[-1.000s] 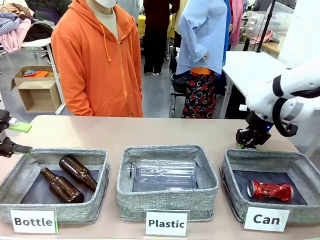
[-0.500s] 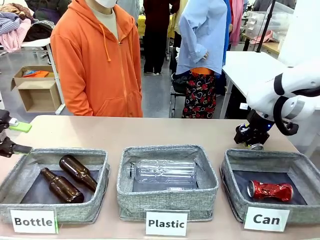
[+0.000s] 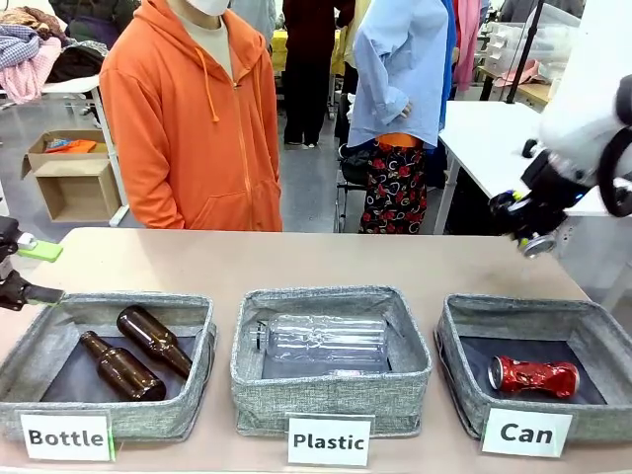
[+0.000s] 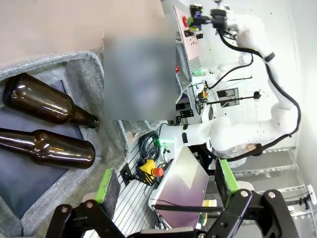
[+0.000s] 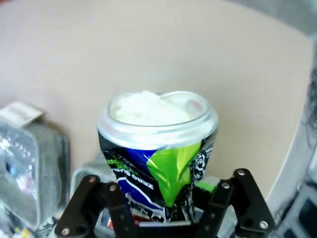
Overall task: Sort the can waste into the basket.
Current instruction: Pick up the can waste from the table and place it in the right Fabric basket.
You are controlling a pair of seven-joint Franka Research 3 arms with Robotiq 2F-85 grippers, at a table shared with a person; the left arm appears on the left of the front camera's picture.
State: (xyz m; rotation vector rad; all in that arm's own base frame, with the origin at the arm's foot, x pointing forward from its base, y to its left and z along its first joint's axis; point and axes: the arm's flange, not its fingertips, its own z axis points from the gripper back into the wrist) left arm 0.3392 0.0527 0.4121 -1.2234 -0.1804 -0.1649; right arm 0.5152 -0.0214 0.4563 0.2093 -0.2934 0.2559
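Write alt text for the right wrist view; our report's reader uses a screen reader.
The right hand grips a dark can with green and blue print, silver end facing the camera, above a beige table. A grey basket shows at lower left.

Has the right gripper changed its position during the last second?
Yes. The right gripper, shut on the dark can, rose and shifted right, away from the Can basket rim.

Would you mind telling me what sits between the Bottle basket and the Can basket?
The Plastic basket holding a clear plastic bottle, seen in the front view.
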